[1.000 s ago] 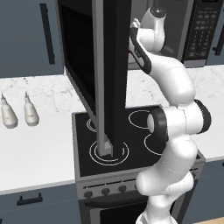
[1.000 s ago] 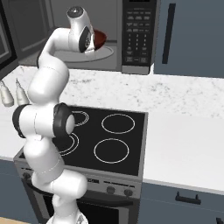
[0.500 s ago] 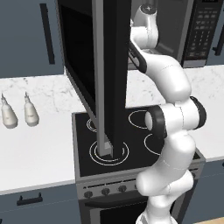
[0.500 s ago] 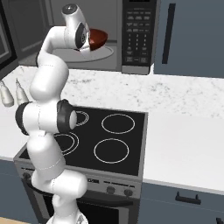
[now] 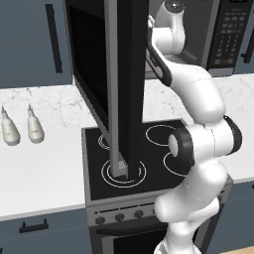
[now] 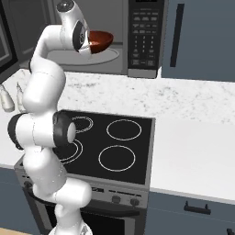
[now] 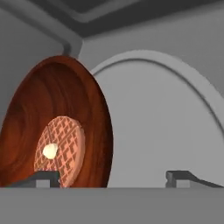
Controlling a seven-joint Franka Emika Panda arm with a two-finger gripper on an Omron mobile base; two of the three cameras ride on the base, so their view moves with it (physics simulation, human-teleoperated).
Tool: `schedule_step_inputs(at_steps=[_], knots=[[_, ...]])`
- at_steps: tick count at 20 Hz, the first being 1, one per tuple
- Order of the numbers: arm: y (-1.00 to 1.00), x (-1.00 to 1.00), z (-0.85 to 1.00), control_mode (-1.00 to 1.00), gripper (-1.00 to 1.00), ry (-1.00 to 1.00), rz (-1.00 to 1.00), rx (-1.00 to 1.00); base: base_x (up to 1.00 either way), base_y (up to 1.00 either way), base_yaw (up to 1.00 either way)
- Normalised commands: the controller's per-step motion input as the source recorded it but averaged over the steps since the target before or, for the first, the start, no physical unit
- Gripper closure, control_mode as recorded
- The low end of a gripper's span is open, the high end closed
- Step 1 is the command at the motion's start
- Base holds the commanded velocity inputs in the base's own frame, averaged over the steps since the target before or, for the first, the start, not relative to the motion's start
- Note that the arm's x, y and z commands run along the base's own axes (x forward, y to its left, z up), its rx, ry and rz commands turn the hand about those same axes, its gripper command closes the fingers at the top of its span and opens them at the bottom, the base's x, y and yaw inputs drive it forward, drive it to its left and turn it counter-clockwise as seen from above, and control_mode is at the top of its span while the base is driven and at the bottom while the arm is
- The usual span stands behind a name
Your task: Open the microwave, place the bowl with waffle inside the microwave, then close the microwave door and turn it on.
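My gripper (image 7: 113, 176) stands spread apart inside the black microwave (image 6: 148, 34); the glossy reddish-brown bowl (image 7: 61, 124) holding the waffle (image 7: 59, 148) lies at my left fingertip (image 7: 43, 177), unclamped.

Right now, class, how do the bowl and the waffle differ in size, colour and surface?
The bowl is much larger, while the waffle covers only part of its inside. The bowl is glossy reddish-brown; the waffle is paler orange-tan with a light spot. The bowl looks smooth with faint rings; the waffle has a grid pattern. Both are round and sit inside the microwave.
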Motion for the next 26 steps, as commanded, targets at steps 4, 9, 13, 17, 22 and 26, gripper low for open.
schedule_step_inputs(at_steps=[4, 9, 13, 17, 22, 26], knots=[[-0.07, -1.0, 0.0, -1.0, -1.0, -0.31, 0.08, 0.09, 0.0, 0.0, 0.0], [-0.12, -1.0, 0.0, -1.0, -1.0, -0.19, 0.1, 0.04, 0.0, 0.0, 0.0], [-0.26, -1.0, 0.0, -1.0, -1.0, -0.13, 0.04, 0.0, 0.0, 0.0, 0.0], [-0.3, -1.0, 0.01, -1.0, -1.0, -0.04, 0.02, 0.0, 0.0, 0.0, 0.0], [0.0, -1.0, 0.02, -1.0, 1.0, 0.0, 0.02, -0.01, 0.0, 0.0, 0.0], [0.0, -1.0, 0.0, -1.0, 1.0, 0.0, 0.02, -0.04, 0.0, 0.0, 0.0]])
